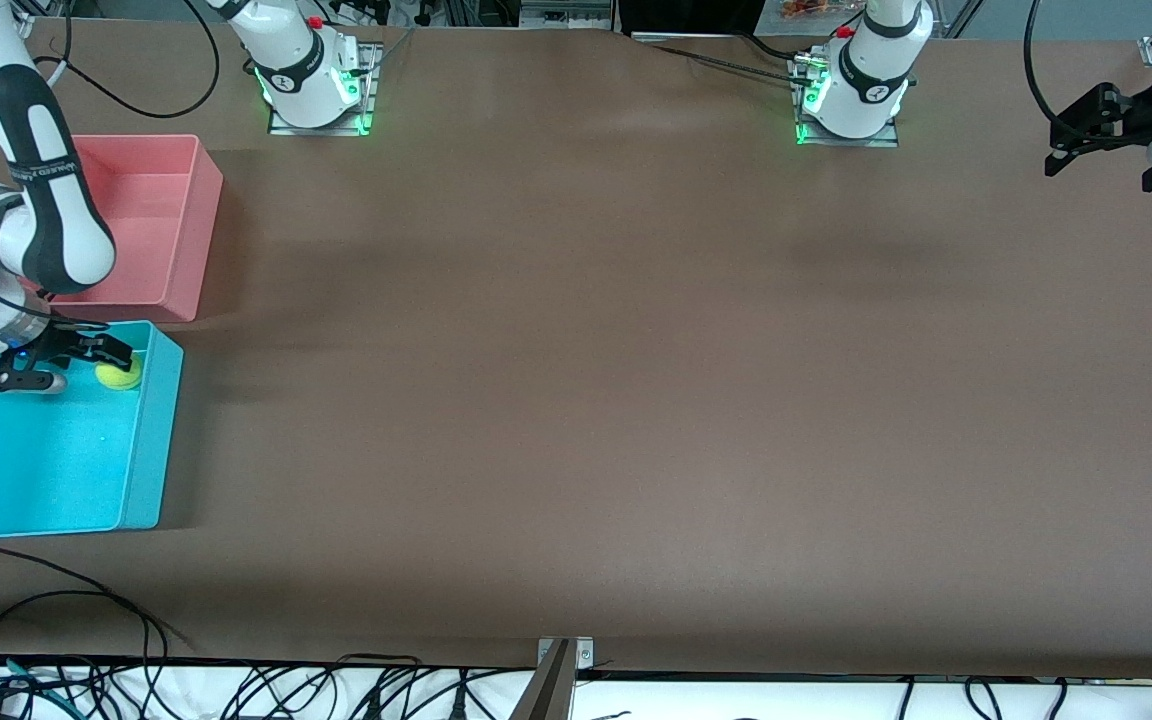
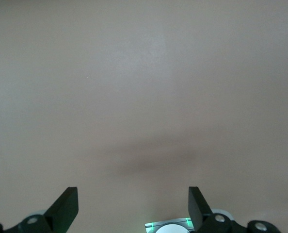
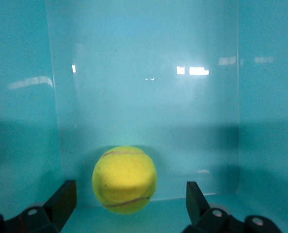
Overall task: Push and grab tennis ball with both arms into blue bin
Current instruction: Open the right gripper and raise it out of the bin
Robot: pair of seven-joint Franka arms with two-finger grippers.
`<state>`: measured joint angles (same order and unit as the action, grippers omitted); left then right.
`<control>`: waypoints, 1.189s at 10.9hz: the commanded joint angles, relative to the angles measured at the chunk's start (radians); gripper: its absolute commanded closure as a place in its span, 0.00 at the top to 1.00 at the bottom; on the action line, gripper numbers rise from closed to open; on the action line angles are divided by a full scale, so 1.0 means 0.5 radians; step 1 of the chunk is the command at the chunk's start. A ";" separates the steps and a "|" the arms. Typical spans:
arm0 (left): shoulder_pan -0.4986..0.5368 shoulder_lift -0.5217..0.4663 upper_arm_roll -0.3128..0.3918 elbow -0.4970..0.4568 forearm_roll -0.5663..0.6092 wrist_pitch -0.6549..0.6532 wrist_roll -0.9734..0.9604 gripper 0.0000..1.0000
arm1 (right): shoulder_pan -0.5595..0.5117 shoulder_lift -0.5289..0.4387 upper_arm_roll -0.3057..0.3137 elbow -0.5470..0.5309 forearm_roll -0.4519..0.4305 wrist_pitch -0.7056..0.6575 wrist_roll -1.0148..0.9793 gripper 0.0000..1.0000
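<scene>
The tennis ball [image 1: 119, 374] is inside the blue bin [image 1: 151, 440], close to the bin's wall that is farthest from the front camera. My right gripper [image 1: 96, 358] hangs over that end of the bin, open. In the right wrist view the ball [image 3: 124, 179] shows between the right gripper's [image 3: 129, 194] spread fingers, touching neither, with the bin's wall [image 3: 144, 73] around it. My left gripper [image 1: 1101, 135] is open and empty, up over the left arm's end of the table. The left wrist view shows the left gripper [image 2: 132, 194] over bare brown table.
A pink bin [image 1: 181, 230] stands right beside the blue bin, farther from the front camera. The right arm's base [image 1: 311, 80] and the left arm's base [image 1: 851, 95] stand at the table's back edge. Cables [image 1: 56, 600] lie along the near edge.
</scene>
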<state>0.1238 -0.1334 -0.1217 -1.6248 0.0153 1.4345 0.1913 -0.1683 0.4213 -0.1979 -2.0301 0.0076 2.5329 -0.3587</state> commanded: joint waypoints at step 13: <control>-0.011 0.021 -0.002 0.013 0.031 -0.004 -0.027 1.00 | 0.259 -0.685 -0.042 1.057 0.052 -2.087 0.342 1.00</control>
<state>0.1226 -0.1234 -0.1224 -1.6248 0.0153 1.4345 0.1805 -0.1462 0.2049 -0.1851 -1.4102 0.0281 1.4905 -0.3105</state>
